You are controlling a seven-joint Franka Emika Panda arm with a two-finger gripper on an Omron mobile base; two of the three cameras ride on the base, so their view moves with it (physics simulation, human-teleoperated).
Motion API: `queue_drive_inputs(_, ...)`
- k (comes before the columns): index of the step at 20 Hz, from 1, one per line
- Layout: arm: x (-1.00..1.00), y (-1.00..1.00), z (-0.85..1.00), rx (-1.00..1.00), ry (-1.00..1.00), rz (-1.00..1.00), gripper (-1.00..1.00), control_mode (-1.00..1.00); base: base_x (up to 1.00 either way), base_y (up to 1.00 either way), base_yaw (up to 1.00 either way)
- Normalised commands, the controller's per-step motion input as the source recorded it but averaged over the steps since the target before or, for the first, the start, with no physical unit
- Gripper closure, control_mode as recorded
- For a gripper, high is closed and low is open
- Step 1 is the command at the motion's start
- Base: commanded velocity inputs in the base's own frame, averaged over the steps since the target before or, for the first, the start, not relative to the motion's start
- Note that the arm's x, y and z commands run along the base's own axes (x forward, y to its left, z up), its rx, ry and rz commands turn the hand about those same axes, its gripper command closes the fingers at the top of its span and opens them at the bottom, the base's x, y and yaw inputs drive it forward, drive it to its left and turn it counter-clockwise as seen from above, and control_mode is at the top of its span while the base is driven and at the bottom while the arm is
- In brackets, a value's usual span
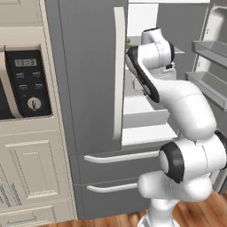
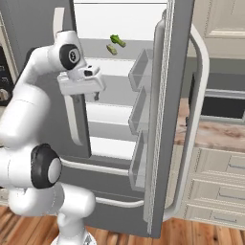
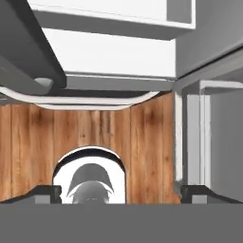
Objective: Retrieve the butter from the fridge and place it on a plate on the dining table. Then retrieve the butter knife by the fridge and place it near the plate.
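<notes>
The fridge [image 2: 43,28] is being shown with its right door [image 2: 165,119] swung wide open, three clear door bins [image 2: 141,72] stacked on its inner face and a long curved pale handle [image 2: 198,95] running down its outer edge. Inside, white shelves are being lit brightly, and on the upper shelf a green leafy vegetable [image 2: 117,40] is being seen just beside a small pale yellowish stick, the butter [image 2: 112,49]. The gripper [image 2: 89,98] is being held in front of the open compartment, below that shelf and well apart from the butter, its fingers pointing downward with the jaws spread and nothing between them; a marbled counter [image 2: 210,134] on cream cabinets is being glimpsed beyond the door.
</notes>
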Motion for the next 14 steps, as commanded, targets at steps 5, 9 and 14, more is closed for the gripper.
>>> queue_drive_inputs(5,0.0,0.19,-0.11,0.01,-0.96,-0.23,-1.0,-1.0,0.0,0.0,0.0)
queue_drive_inputs(9,0.03,0.44,0.11,0.0,-0.36,-0.04,-1.0,-1.0,0.0,0.0,0.0)
queue_drive_inputs(14,0.0,0.04,0.0,0.01,-0.01,0.05,-1.0,-1.0,0.0,0.0,0.0)
